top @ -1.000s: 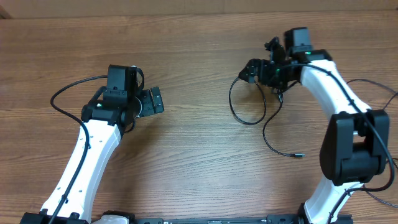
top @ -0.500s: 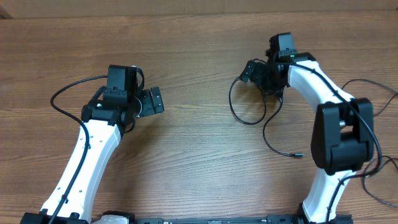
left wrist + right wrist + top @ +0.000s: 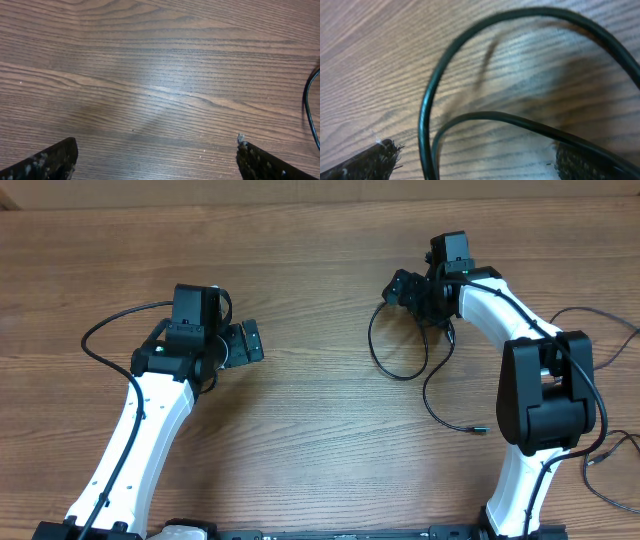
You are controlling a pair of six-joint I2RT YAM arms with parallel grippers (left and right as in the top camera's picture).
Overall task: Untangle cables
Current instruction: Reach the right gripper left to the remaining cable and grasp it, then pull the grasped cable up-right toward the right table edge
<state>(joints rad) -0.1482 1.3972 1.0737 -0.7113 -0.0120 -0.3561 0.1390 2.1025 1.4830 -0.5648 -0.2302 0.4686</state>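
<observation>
Thin black cables lie on the wooden table at the right. One cable forms a loop [image 3: 370, 342] below my right gripper [image 3: 399, 286]. Another strand [image 3: 427, 395] runs down to a small silver-tipped plug [image 3: 480, 430]. In the right wrist view my right gripper [image 3: 477, 161] is open and low over the table, with two cable strands [image 3: 422, 115] passing between its fingers. My left gripper [image 3: 247, 341] is open and empty, well left of the cables. In the left wrist view the left gripper [image 3: 155, 160] has only bare wood between its fingers, and a bit of cable [image 3: 309, 107] shows at the right edge.
The table is brown wood [image 3: 300, 430]. Thicker black arm wires hang at the right edge [image 3: 605, 320] and beside the left arm [image 3: 100, 330]. The right arm's upright link [image 3: 545, 405] stands close to the plug end.
The right arm has swung left, and its gripper has come down and slightly left over the top of the cable loop. The cables and the left arm have not moved.
</observation>
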